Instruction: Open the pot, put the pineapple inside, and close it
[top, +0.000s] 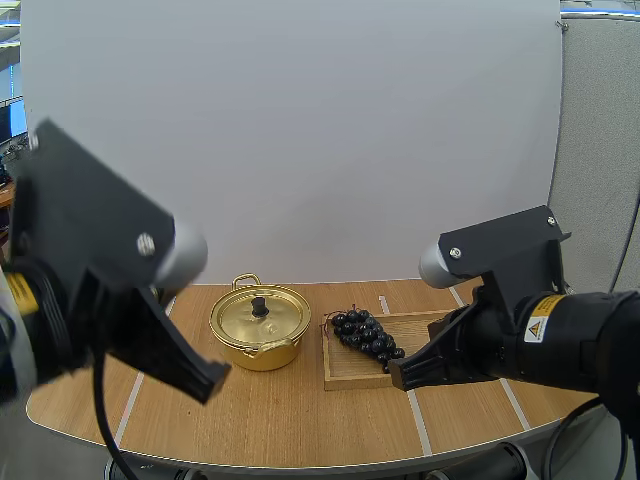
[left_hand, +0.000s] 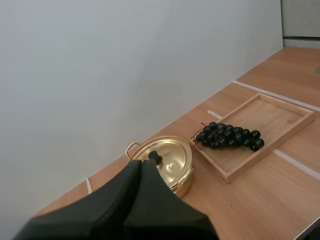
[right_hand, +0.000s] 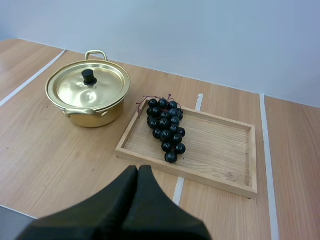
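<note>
The golden pot (top: 259, 345) stands on the wooden surface (top: 300, 420) with its lid (top: 277, 322) on, the black knob (top: 259, 305) upright at the middle. In the high view it sits between the two arms. The left jaws hang above the surface, near the pot on its front left and apart from it. They lie together as one dark wedge, holding nothing, and in the left wrist view the pot is just past their tip.

The right jaws are likewise closed together on nothing. Their tip is over the near edge of the wooden tray (right_hand: 215, 145), close to the bunch of dark grapes (right_hand: 166, 127) (the only fruit here) but not touching it. The grapes lie in the tray's pot-side end, with the stem reaching the rim nearest the pot. Tray and pot stand just beside each other.

In the high view the right arm covers the tray's near right corner, and the left arm is cut off at the edge.
</note>
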